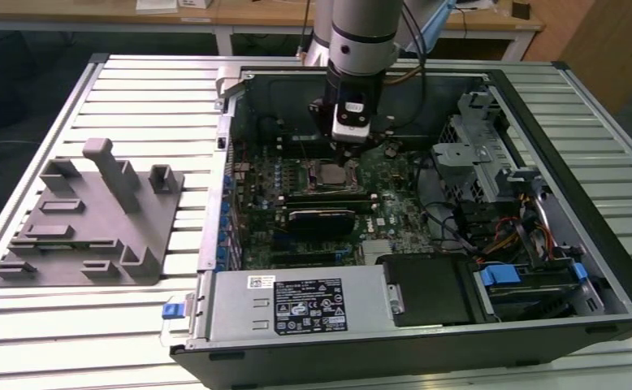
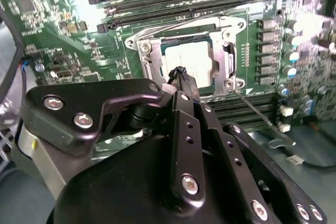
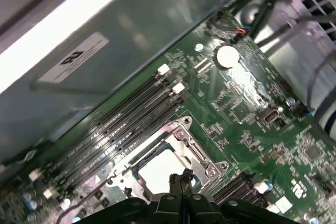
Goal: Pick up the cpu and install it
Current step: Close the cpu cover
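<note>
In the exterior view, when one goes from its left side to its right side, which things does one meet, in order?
Grey fixture block → cpu → metal drive cage.

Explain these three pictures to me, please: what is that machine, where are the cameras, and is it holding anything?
The grey tube reaching down in the exterior view is a robot arm. That camera stands off the arm and sees a slatted metal table bearing a grey plastic fixture block and an open black computer case with a green circuit board inside. The two wrist views come from cameras riding on the arm, looking past its black gripper. The jaws are shut together with nothing between them. Just at their tips the cpu, a silvery square chip, lies flat in its metal-framed socket on the board. Whether the jaws touch it, I cannot tell.
</note>
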Motion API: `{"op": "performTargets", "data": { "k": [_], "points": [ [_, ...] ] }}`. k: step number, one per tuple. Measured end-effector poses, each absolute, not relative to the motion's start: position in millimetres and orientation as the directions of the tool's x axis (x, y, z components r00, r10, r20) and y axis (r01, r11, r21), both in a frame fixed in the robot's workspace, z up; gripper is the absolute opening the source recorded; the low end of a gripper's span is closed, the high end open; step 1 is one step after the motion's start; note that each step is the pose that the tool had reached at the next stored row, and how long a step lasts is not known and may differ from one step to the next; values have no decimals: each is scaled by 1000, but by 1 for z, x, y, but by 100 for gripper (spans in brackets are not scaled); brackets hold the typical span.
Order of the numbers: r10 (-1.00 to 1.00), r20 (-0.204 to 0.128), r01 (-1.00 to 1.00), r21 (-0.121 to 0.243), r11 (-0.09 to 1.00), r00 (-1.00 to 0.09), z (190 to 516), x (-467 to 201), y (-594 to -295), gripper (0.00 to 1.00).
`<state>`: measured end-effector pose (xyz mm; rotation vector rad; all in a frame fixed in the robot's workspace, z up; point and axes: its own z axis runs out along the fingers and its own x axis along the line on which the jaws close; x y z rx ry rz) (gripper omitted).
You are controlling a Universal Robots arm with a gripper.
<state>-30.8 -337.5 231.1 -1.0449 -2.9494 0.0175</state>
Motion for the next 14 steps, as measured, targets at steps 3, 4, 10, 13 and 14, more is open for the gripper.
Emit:
{"op": "performTargets", "data": {
  "k": [3,4,10,13,14],
  "points": [
    [586,8,586,-15,810,-810,231,-31,-337,11],
    [571,8,571,-15,821,-821,231,-31,-337,11],
    [478,8,478,-15,878,-878,231,-31,-337,11],
    [430,8,430,-15,903,-903,231,-31,-337,11],
    [414,8,414,-15,910,-910,231,-31,-337,11]
  ]
}}
